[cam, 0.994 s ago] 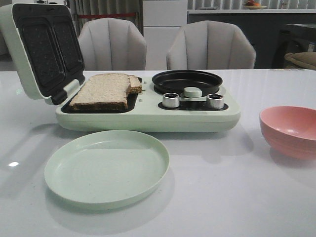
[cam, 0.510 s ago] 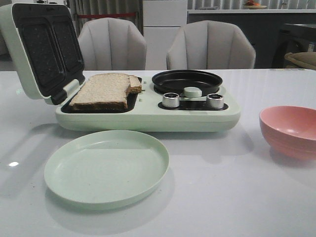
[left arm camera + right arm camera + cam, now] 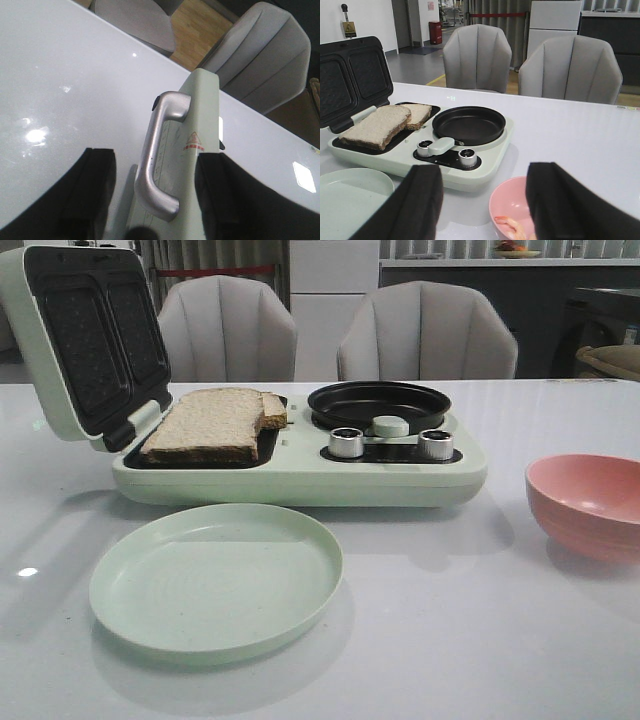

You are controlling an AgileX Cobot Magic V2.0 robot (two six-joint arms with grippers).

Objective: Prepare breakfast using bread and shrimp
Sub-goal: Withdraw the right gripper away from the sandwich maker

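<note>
Front view: bread (image 3: 210,423) on the open sandwich maker (image 3: 300,465) — both grippers' jaws open, empty.

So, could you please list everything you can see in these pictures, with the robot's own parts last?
bread: two, tan, on the open grill plate
shrimp: one, orange-pink, in the bowl
breakfast maker: one, pale green, mid-table, lid up
pan: one, black, on the maker
knobs: two, silver, by the pan
lid handle: one, silver
plate: one, pale green, nearest the robot
bowl: one, pink, right
chairs: two, grey, behind
table: white
left gripper: part open, short of the handle
right gripper: open, short of the bowl
</note>
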